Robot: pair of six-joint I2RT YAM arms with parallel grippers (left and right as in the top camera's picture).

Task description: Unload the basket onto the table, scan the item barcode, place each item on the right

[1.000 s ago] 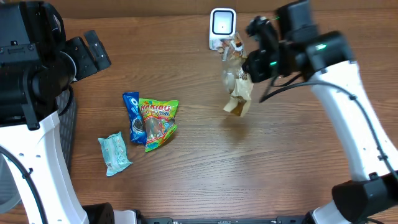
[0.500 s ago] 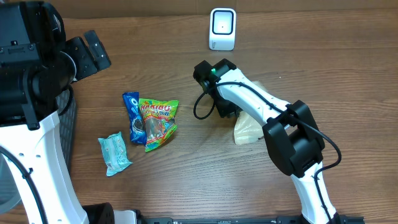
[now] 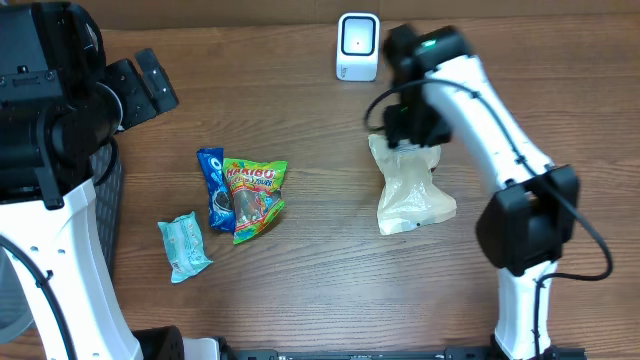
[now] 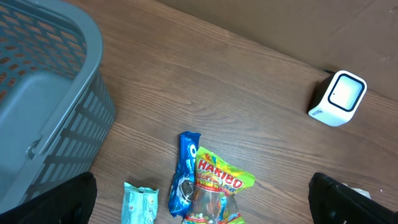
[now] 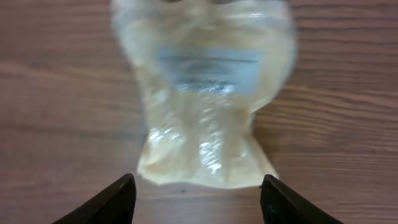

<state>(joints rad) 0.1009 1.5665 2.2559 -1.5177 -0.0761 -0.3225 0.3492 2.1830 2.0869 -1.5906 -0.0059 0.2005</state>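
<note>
The white barcode scanner [image 3: 357, 45] stands at the back of the table. A clear plastic bag with pale contents [image 3: 410, 190] lies flat on the wood in front of it. My right gripper [image 3: 405, 138] hovers over the bag's far end. In the right wrist view its fingers [image 5: 118, 200] are spread open around bare wood, with the bag [image 5: 205, 106] just beyond the tips and untouched. My left gripper [image 3: 148, 82] stays at the far left, wide open and empty. In the left wrist view the left gripper [image 4: 202, 208] looks down on the snack packs and the scanner [image 4: 339, 98].
A blue Oreo pack [image 3: 213, 190], a Haribo bag [image 3: 253, 195] and a teal packet [image 3: 183, 247] lie left of centre. A grey basket [image 4: 43, 93] sits at the left edge.
The right gripper, which held the clear bag up by the scanner, has opened and let it go. The bag now lies on the table and the arm has drawn back above it.
</note>
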